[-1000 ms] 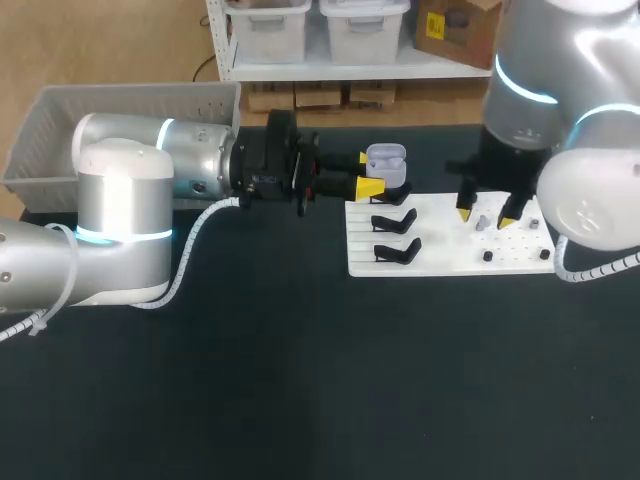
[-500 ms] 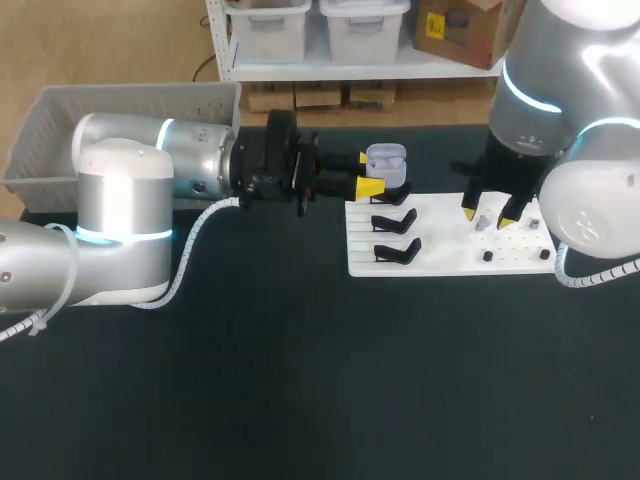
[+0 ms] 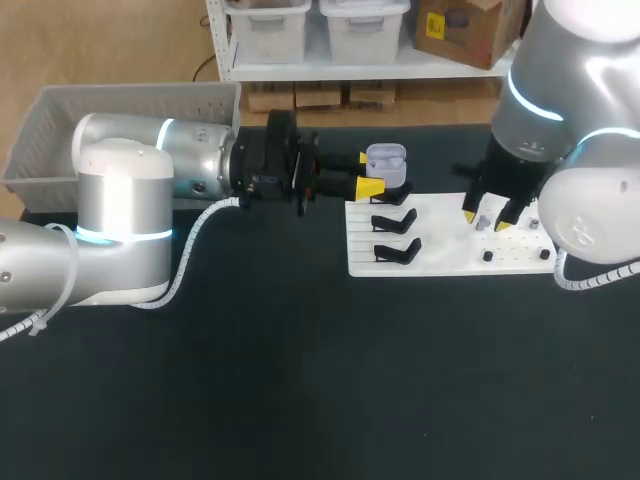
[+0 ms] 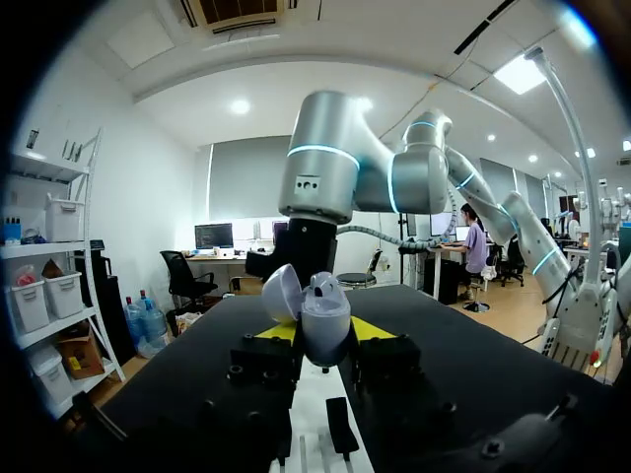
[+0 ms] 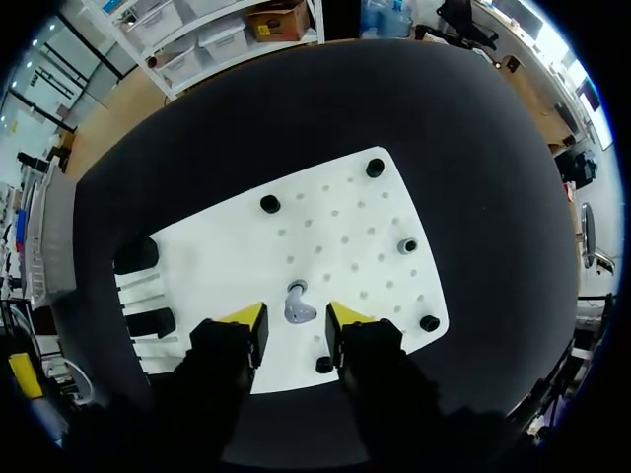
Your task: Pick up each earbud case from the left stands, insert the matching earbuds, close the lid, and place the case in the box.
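Note:
My left gripper point(image 3: 368, 172) reaches in sideways at the white board's far left corner and is shut on a pale lilac earbud case point(image 3: 386, 163) with its lid up. In the left wrist view the earbud case point(image 4: 321, 313) sits between the yellow tips of the left gripper point(image 4: 322, 333). My right gripper point(image 3: 486, 218) points down over the white board point(image 3: 440, 258). A small grey earbud point(image 5: 297, 305) stands on the board between the tips of the right gripper point(image 5: 298, 317), with a gap on each side, so the gripper is open.
A grey basket point(image 3: 130, 110) stands at the table's back left. Two empty black stands point(image 3: 395, 220) point(image 3: 398, 250) sit on the board's left part. Small black pegs point(image 5: 269, 204) point(image 5: 428, 323) dot its right part.
The right gripper's fingers have drawn closer together around the earbud and it has sunk slightly toward the board. The left arm and the case have not moved.

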`<state>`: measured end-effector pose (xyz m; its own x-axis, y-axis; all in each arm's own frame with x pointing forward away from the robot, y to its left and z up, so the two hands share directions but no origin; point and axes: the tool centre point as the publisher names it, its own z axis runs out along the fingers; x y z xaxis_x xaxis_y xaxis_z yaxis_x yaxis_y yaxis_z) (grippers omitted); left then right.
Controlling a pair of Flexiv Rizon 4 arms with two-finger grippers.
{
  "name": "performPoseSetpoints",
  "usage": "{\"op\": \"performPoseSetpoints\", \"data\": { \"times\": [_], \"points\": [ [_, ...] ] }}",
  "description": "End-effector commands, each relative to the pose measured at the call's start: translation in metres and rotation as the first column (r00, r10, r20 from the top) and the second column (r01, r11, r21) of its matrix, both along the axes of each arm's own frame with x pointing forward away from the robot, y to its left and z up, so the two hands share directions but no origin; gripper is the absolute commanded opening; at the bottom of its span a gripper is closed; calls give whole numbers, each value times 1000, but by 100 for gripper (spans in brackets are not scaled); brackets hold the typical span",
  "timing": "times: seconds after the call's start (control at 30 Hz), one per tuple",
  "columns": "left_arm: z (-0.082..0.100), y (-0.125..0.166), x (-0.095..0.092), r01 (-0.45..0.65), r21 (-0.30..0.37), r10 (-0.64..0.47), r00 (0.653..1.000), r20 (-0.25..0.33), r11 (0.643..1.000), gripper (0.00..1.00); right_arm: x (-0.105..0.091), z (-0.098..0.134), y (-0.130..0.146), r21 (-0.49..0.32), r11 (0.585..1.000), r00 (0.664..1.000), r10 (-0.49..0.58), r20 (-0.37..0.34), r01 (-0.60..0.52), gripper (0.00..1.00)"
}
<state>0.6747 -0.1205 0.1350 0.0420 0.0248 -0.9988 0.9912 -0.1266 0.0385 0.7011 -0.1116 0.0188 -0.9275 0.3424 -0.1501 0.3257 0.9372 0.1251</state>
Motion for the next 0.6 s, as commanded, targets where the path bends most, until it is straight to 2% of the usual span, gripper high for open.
{"op": "performPoseSetpoints", "data": {
  "times": [0.03, 0.6],
  "points": [
    [-1, 0, 0, -2, -2, 2, 1000, 2, 1000, 0, 4, -4, -1, 6, 1000, 1000, -1, -4, 1, 35],
    [-1, 0, 0, -2, -2, 2, 1000, 2, 1000, 0, 6, -9, 1, 22, 1000, 1000, -7, 0, 7, 29]
  ]
}}
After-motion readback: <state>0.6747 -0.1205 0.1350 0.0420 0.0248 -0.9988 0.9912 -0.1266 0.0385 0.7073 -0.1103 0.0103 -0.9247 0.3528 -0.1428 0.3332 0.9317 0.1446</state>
